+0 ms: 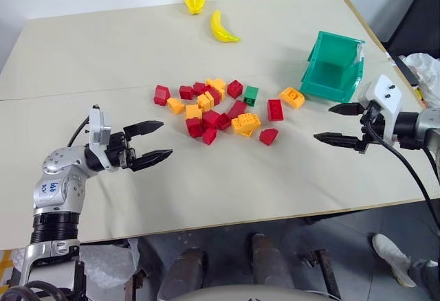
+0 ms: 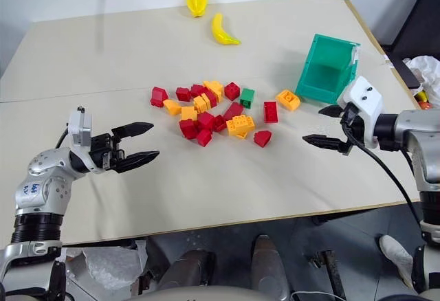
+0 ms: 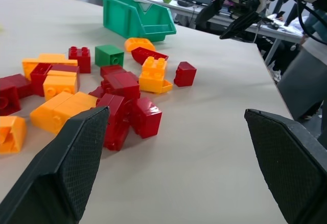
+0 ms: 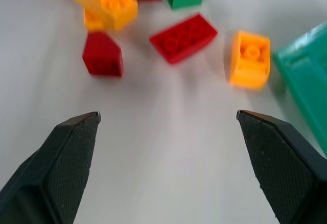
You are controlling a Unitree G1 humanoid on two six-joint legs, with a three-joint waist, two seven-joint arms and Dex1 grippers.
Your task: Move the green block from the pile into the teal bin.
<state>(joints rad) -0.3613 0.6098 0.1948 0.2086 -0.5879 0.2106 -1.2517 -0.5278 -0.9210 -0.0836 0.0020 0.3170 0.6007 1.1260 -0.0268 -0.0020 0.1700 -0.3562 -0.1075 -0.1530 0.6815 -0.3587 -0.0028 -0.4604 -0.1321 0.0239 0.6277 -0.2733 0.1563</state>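
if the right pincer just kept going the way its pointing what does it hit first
Probably the table just ahead, since the open right pincer tilts slightly down. Skimming above it, the first brick in line looks like the lone red rectangular brick, with the pile behind. Depth is hard to judge.

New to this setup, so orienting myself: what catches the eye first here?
A pile of red and orange-yellow bricks lies mid-table, with the one green block at its edge nearer the teal bin. The left gripper and right gripper hang open on either side, both empty.
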